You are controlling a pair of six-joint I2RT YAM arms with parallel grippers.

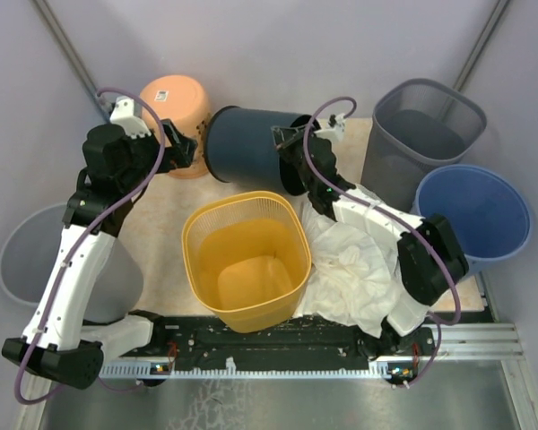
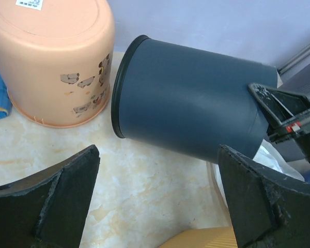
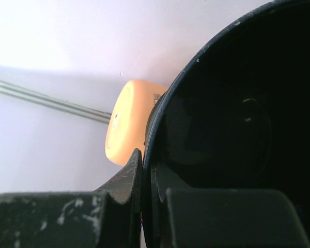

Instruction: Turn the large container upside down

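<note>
Left: the left gripper (image 1: pixel 181 146) is hovering with its jaws spread wide and gripping nothing. It is sitting just beside the inverted peach bucket (image 1: pixel 175 103) and facing the closed base of the dark blue container (image 1: pixel 247 143). My reading is that it is posted there to steady or push the base for the rest of the turn.

Centre: the container is lying tilted on its side at the back of the table, behind the yellow basket (image 1: pixel 247 251). Its base is pointing left and its mouth right (roughly halfway to inverted, by my estimate).

Right: the right gripper (image 1: pixel 293 148) is pinching the container's rim, one finger inside the mouth and one outside, with the jaws nearly closed on the thin wall. A rim grip is probably giving leverage for swinging the mouth downward. A white cloth (image 1: pixel 350 260) is lying under that arm.
</note>
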